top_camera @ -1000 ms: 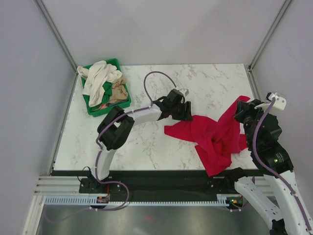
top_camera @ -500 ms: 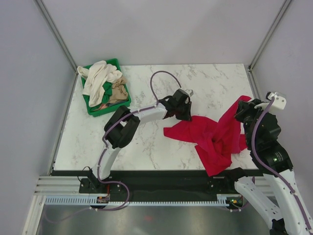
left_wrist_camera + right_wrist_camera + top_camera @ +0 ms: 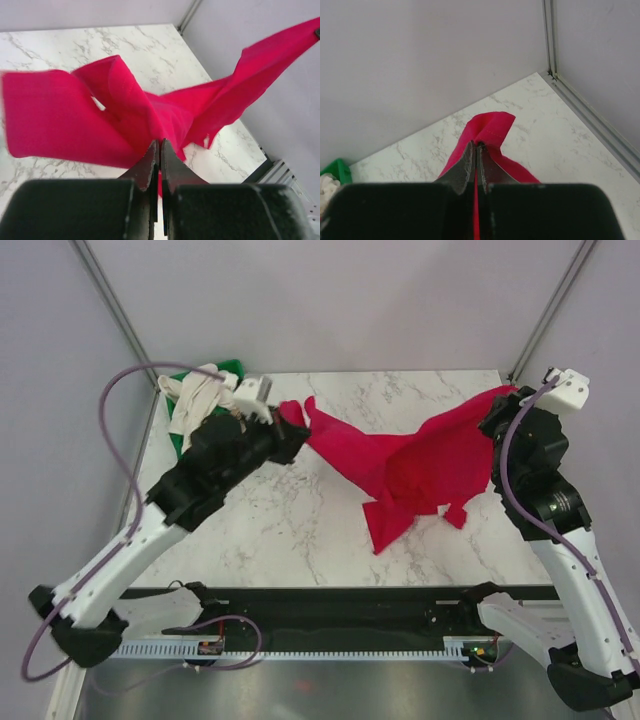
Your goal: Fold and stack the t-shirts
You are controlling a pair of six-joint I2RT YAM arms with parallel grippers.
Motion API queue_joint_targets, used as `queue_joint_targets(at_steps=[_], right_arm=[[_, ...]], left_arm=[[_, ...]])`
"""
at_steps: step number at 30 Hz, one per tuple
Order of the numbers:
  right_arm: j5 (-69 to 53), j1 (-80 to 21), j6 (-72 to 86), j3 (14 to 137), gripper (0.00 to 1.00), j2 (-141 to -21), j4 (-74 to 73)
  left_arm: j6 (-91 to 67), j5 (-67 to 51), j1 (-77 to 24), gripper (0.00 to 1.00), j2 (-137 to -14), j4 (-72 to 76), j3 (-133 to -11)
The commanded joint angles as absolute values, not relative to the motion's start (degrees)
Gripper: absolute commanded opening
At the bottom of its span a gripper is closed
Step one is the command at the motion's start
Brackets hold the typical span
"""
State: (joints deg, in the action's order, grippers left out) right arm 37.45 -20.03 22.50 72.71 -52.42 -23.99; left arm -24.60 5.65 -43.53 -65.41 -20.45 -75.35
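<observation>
Hanging stretched, the red t-shirt [image 3: 400,462] is clamped at opposite ends by left tool [image 3: 159,146] and right tool [image 3: 476,146]

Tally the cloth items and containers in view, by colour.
Red t-shirt: 1
Cream-white garment: 1
Green tray: 1
Total: 3 in view. The left arm covers part of the tray, so more cloth may lie hidden there.
</observation>
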Motion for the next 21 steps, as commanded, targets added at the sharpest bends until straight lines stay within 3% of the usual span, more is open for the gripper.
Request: queue_joint_targets(at_steps=[1,3,4,5,8,9,11,14,21], right_arm=[[40.95,-19.69,21.01,76.38,0.00,-52.64,-19.43],[41.83,-19.60,21.09,75.15,0.00,-52.82,-19.25],[42.53,-19.60,21.27,74.19,0.00,-52.47,-19.16],[43.32,-19.51,21.53,71.92,0.00,-52.12,-19.07],[41.93,-19.34,23.37,66.56,0.00,-50.89,-18.63],[40.71,-19.34,23.90,65.14,0.00,-50.63,-18.46],[39.82,-19.34,25.22,61.45,0.00,-49.92,-18.54],[37.36,-19.34,26.45,58.02,0.00,-49.31,-18.63],[31.73,-19.25,27.25,54.14,0.00,-47.73,-18.63]], left_arm=[[-27.14,10.98,-43.86,0.02,-57.69,-24.87,-61.03],[-32.92,11.07,-43.86,0.06,-49.24,-24.87,-50.26],[-35.13,10.29,-43.86,0.13,-46.43,-24.70,-46.62],[-37.33,9.50,-43.86,0.36,-42.58,-24.78,-43.01],[-44.11,6.51,-43.86,0.54,-38.24,-24.79,-32.36],[-45.43,6.07,-43.86,0.68,-36.14,-24.79,-29.82],[-45.35,7.03,-43.95,0.80,-34.64,-24.79,-28.83],[-43.08,10.63,-43.86,0.85,-36.55,-24.87,-30.49],[-38.15,11.79,-43.94,0.80,-60.18,-17.86,-41.11]])
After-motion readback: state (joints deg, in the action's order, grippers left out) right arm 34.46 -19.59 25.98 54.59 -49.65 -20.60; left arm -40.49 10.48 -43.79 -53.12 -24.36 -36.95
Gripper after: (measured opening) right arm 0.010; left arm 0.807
